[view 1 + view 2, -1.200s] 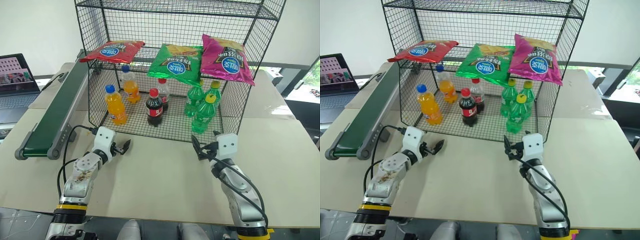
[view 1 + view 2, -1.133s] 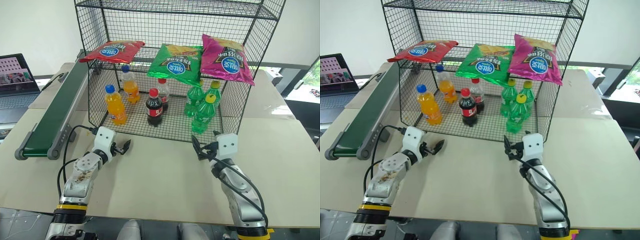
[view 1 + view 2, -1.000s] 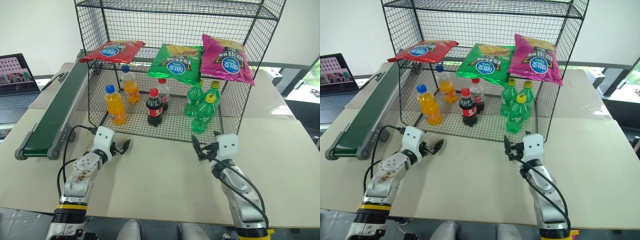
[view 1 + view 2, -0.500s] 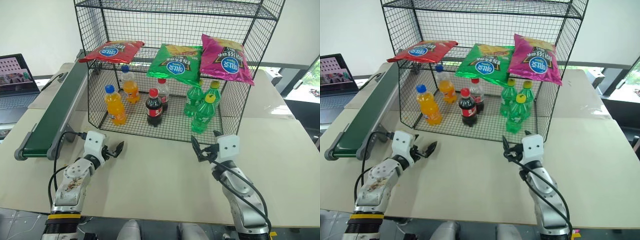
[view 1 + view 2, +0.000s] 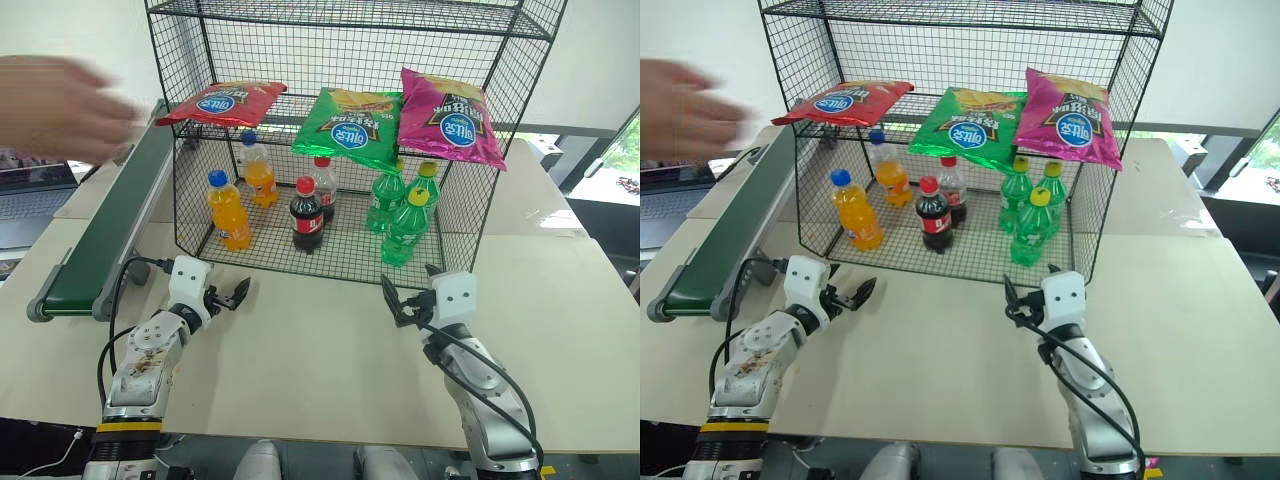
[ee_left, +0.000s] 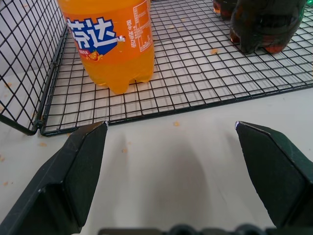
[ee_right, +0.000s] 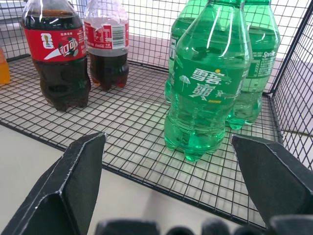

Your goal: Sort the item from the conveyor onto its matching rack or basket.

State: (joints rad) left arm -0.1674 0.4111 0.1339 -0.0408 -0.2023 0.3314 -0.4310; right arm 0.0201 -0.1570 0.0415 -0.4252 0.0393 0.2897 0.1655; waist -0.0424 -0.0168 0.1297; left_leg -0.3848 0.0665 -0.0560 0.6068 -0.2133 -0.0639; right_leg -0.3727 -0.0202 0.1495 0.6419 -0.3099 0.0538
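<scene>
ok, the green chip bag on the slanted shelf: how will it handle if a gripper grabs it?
The green chip bag looks puffed and crinkly, so it is probably light and would give under the fingers. Its shiny film may be slippery. It overhangs the slanted shelf, so a nudge could slide it off.

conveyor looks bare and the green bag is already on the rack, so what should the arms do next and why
Probably hold and wait. The conveyor carries nothing, the green bag already lies on the rack's slanted tier, both the left gripper and right gripper are open and hold nothing, and a person's hand hovers above the belt.
</scene>
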